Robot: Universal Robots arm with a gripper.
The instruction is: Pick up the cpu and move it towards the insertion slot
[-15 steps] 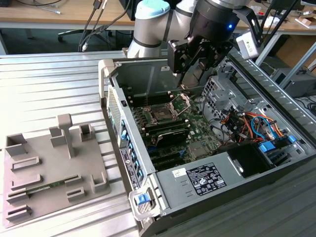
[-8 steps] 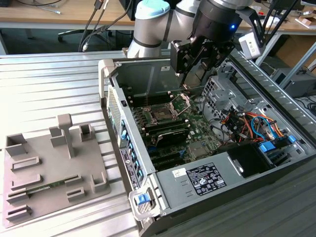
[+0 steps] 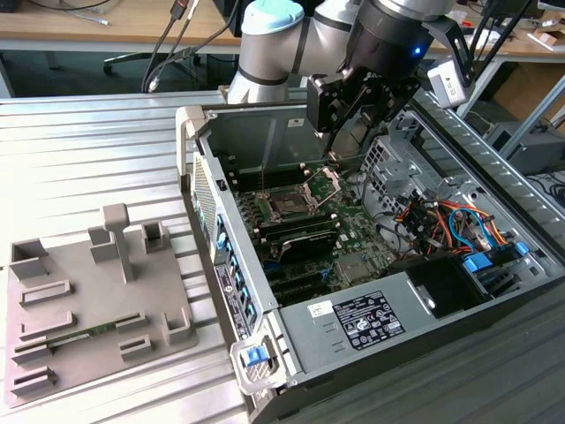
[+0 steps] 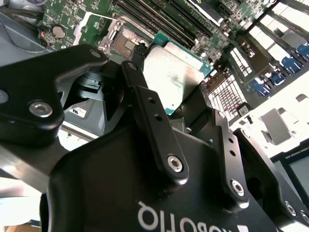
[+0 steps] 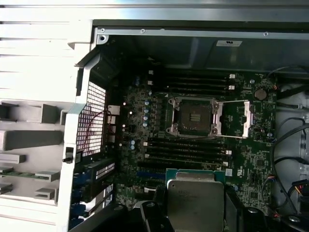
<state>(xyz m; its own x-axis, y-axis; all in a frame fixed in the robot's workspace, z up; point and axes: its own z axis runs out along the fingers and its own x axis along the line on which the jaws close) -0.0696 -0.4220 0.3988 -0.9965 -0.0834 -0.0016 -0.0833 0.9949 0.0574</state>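
My gripper (image 3: pixel 342 132) hangs over the open computer case, shut on the cpu (image 4: pixel 176 72), a flat silvery square chip with a green rim. In both wrist views the black fingers (image 4: pixel 145 104) clamp the chip by two opposite edges. The cpu (image 5: pixel 195 198) is held in the air above the green board, a short way off from the insertion slot (image 5: pixel 193 116). The insertion slot (image 3: pixel 287 206) is a dark square socket in a silver frame. Its metal load plate (image 5: pixel 236 118) is swung open to one side. The socket (image 4: pixel 126 44) lies bare beyond the chip's far edge.
Long black memory slots (image 5: pixel 188 145) run between the held chip and the socket. The case walls (image 3: pixel 221 221) rise around the board, with a drive cage and coloured cables (image 3: pixel 433 221) on the exterior view's right. A grey plastic tray (image 3: pixel 88 300) lies outside the case.
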